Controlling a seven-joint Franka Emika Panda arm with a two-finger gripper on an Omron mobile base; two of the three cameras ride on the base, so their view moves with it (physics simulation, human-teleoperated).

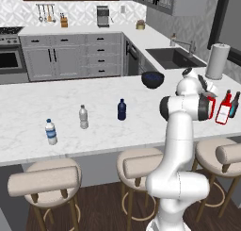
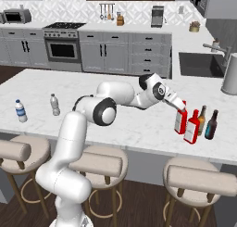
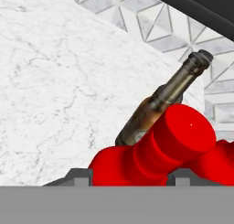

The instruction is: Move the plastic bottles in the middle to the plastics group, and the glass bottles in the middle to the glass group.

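near the right end of the desk (image 2: 139,124), close to its front edge, we see the end effector (image 2: 182,111) down at the top of one red bottle (image 2: 181,121). in the hand view the red cap and neck of this bottle (image 3: 176,141) lie between the two finger tips (image 3: 77,176), but we cannot tell if the fingers press on it or stand a little apart from it.

the second red bottle (image 2: 192,128) stands upright just beside the first one, a little nearer to the front edge; in the left base view it (image 1: 224,109) shows to the right of the arm. the brown bottle (image 2: 202,120) is just behind the second red bottle, and the dark teal bottle (image 2: 211,124) stands just beside it on the right, nearest to the right end of the desk. in the hand view the brown bottle (image 3: 160,104) shows behind the red cap, and there it looks tilted because the camera is rolled.

the navy-blue bottle (image 1: 122,109) stands upright around the middle of the desk, well apart from the red bottles. toward the left end of the desk stand the two clear water bottles: the plain greyish one (image 1: 84,117) and, nearer to the front edge and further left, the one with the blue-and-white label (image 1: 51,132). they are near each other but not touching.

a dark bowl (image 1: 152,79) sits near the back edge of the desk.
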